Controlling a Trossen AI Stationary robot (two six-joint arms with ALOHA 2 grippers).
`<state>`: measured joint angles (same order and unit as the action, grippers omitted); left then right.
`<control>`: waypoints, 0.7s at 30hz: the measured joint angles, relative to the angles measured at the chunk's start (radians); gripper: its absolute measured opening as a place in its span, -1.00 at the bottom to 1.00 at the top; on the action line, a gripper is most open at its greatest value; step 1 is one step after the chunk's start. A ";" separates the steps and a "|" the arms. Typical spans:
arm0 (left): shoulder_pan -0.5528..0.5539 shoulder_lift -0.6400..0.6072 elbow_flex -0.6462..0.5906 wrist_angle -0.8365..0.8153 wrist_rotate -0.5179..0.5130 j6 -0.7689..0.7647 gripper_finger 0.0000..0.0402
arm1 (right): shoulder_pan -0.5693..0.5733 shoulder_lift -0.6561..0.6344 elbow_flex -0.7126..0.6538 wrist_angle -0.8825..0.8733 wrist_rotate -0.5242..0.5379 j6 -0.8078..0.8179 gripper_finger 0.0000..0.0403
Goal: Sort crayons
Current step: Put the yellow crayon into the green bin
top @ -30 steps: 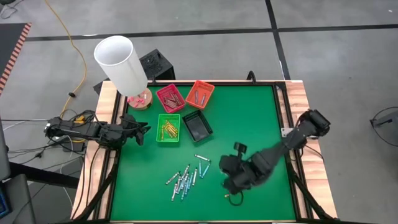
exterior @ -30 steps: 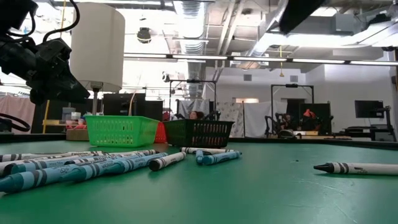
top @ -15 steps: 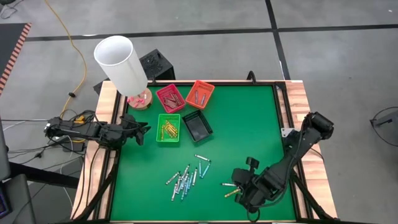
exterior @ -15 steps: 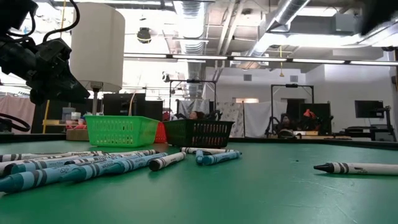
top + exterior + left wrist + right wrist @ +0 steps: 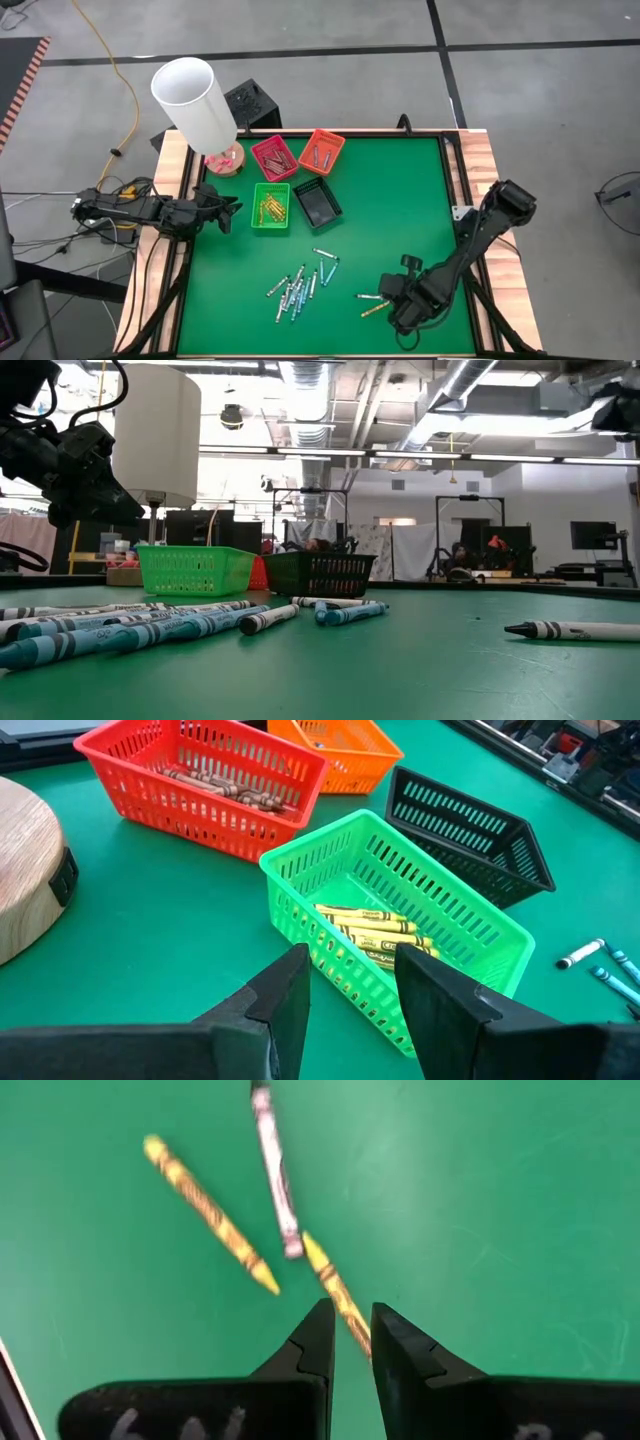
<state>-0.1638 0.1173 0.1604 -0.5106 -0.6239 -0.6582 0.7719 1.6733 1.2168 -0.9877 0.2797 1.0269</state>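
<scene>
My right gripper (image 5: 349, 1342), narrow and empty, hangs over a yellow crayon (image 5: 334, 1290) slanting toward eleven o'clock.

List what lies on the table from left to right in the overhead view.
Left hand → green tray → black tray → right hand.

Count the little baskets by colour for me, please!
Red basket: 1
Orange basket: 1
Green basket: 1
Black basket: 1
Total: 4
</scene>
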 joint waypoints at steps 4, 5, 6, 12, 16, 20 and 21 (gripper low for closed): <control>0.000 0.000 0.000 0.000 0.000 0.000 -0.32 | -0.031 0.000 -0.011 0.009 -0.070 -0.124 -0.69; 0.000 0.000 0.000 0.000 0.000 0.000 -0.32 | -0.038 0.000 -0.011 0.012 -0.070 -0.156 -0.68; 0.000 0.000 0.000 0.000 0.000 0.000 -0.32 | -0.044 0.000 -0.011 0.010 -0.070 -0.183 -0.69; 0.000 0.000 0.000 0.000 0.000 0.000 -0.32 | -0.084 0.000 -0.011 -0.005 -0.072 -0.345 -0.69; 0.000 0.000 0.000 0.000 0.000 0.000 -0.32 | -0.104 -0.001 -0.024 0.003 -0.069 -0.430 -0.69; 0.000 0.000 0.000 0.000 0.000 0.000 -0.32 | -0.116 -0.028 -0.102 0.051 -0.097 -0.450 -0.69; 0.000 0.000 0.000 0.000 0.000 0.000 -0.32 | -0.123 -0.043 -0.122 0.065 -0.113 -0.448 -0.69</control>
<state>-0.1638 0.1173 0.1604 -0.5106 -0.6239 -0.6582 0.6493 1.6304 1.0945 -0.9227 0.1667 0.5791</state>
